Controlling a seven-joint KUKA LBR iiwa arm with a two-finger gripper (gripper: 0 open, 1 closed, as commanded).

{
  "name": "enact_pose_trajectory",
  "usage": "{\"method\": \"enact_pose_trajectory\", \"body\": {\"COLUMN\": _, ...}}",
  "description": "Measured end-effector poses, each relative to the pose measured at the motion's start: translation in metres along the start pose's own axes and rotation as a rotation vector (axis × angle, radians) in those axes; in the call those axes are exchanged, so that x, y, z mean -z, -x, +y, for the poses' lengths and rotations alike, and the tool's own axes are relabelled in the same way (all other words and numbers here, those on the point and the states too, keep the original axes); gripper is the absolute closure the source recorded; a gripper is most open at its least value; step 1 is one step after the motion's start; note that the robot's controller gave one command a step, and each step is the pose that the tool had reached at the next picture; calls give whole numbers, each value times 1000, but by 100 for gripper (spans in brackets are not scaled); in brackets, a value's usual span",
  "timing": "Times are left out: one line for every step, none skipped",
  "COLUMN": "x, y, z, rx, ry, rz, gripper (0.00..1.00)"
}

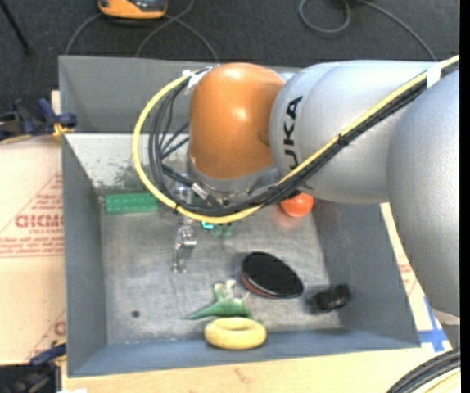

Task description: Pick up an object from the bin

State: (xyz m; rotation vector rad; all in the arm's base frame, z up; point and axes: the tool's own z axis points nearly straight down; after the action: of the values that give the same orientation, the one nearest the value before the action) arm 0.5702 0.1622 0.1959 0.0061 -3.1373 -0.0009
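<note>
Camera view: the pincer (184,250), whose opening I cannot tell, hangs over bare bin floor (137,281), the green leaf-shaped piece (219,305) lying nearest, nearer and rightward, its long axis left-right.

Only one thing we can actually read here: "KUKA" in black capitals on the big rounded silver-grey robot arm (341,137), printed sideways so the letters run up the housing, right next to the glossy orange dome-shaped cover (231,121) on its wrist.
</note>
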Motion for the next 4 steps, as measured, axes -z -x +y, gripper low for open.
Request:
{"method": "enact_pose_trajectory", "body": {"x": 5, "y": 2, "z": -1, "rx": -3, "ry": 1, "rz": -8, "gripper": 0}}
{"method": "enact_pose_trajectory", "body": {"x": -13, "y": 10, "z": -49, "rx": 30, "ry": 1, "rz": -9, "gripper": 0}}
{"method": "enact_pose_trajectory", "body": {"x": -18, "y": -4, "z": -77, "rx": 184, "ry": -5, "rz": -6, "gripper": 0}}
{"method": "enact_pose_trajectory", "body": {"x": -65, "y": 8, "z": -93, "rx": 392, "ry": -3, "rz": -16, "gripper": 0}}
